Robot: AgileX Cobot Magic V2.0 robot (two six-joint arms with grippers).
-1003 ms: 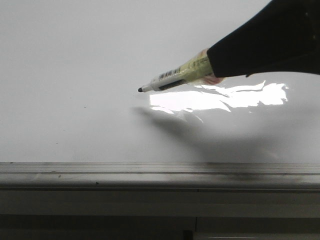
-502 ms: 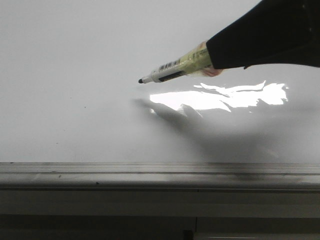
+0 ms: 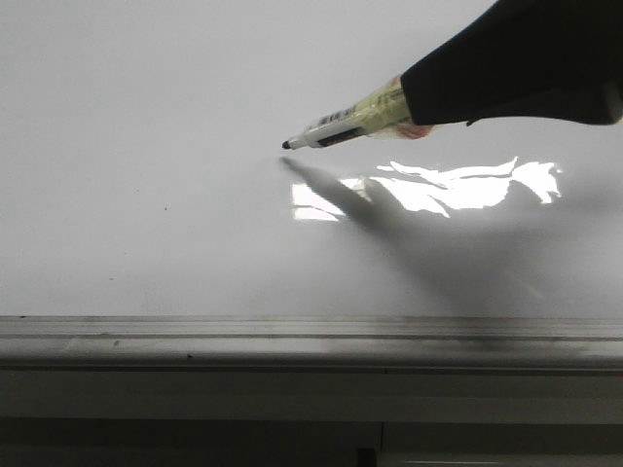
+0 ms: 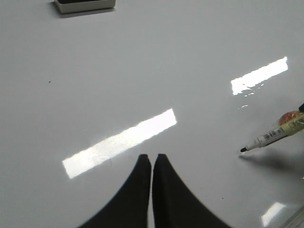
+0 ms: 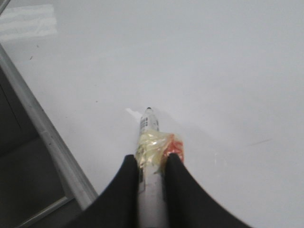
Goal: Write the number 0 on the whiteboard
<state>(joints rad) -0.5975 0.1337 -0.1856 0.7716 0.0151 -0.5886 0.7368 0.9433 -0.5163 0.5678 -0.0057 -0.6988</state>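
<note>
Your right gripper (image 5: pixel 151 164) has its two black fingers (image 5: pixel 127 183) clamped on a marker (image 3: pixel 346 123), one finger on each side of the barrel, with yellowish tape and a spot of orange wrapped round the barrel just ahead of them. In the front view the marker juts out of the dark gripper body and slopes down toward the whiteboard (image 3: pixel 146 117), black tip leading. The tip sits just above its own shadow, which begins right beneath it and runs back under the gripper across the bright glare patch (image 3: pixel 467 185); whether the tip actually touches the whiteboard you cannot tell from these views.

Your left gripper (image 4: pixel 151 164) hangs over the whiteboard with its fingers (image 4: pixel 135 183) together, only a hairline slit between them, and nothing held. From its wrist camera the marker tip shows well off to the side of that gripper, apart from it.

No drawn stroke of the number 0 is visible on the whiteboard around the marker tip; the surface there reads plain pale grey. The whiteboard's grey metal edge strip (image 3: pixel 292 336) runs along its near side, well clear of the marker tip. A dark-topped block (image 4: pixel 84 4) lies on the whiteboard far from the left gripper.
</note>
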